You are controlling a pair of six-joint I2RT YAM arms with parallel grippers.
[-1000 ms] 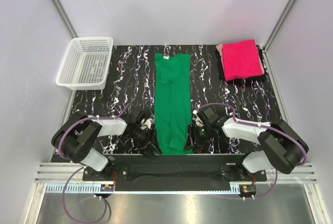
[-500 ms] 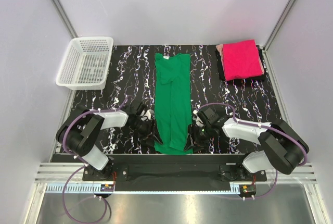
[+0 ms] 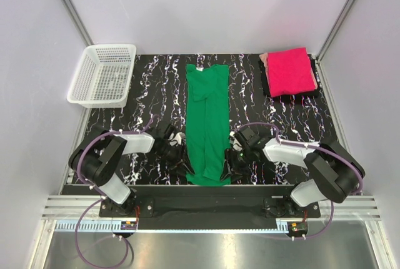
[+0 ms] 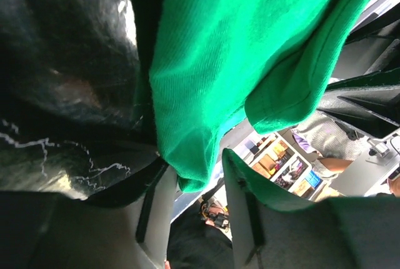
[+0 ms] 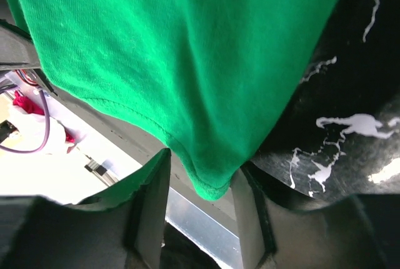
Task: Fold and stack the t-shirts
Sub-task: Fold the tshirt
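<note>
Left end effector (image 3: 182, 166) is low at the near left corner of the green t-shirt (image 3: 207, 125). Jaws narrow, hem corner between the closing fingers (image 4: 156, 209). Right end effector (image 3: 230, 167) mirrors it at the near right corner: narrow gap, green hem fills it and touches both fingers (image 5: 245, 209). Both sit by the near edge of the worktop (image 3: 150, 94), just beyond the arm bases.

Green t-shirt is folded lengthwise into a long narrow strip down the middle of the worktop. Near hem is at the end effectors; collar and neck label (image 3: 199, 67) are at the far end.

Far right corner: pink t-shirt (image 3: 290, 70), folded to a rectangle, lying on dark cloth (image 3: 272, 91), well apart from the green one.

Far left: white mesh basket (image 3: 80, 81), upright, overhanging the worktop's left edge.
</note>
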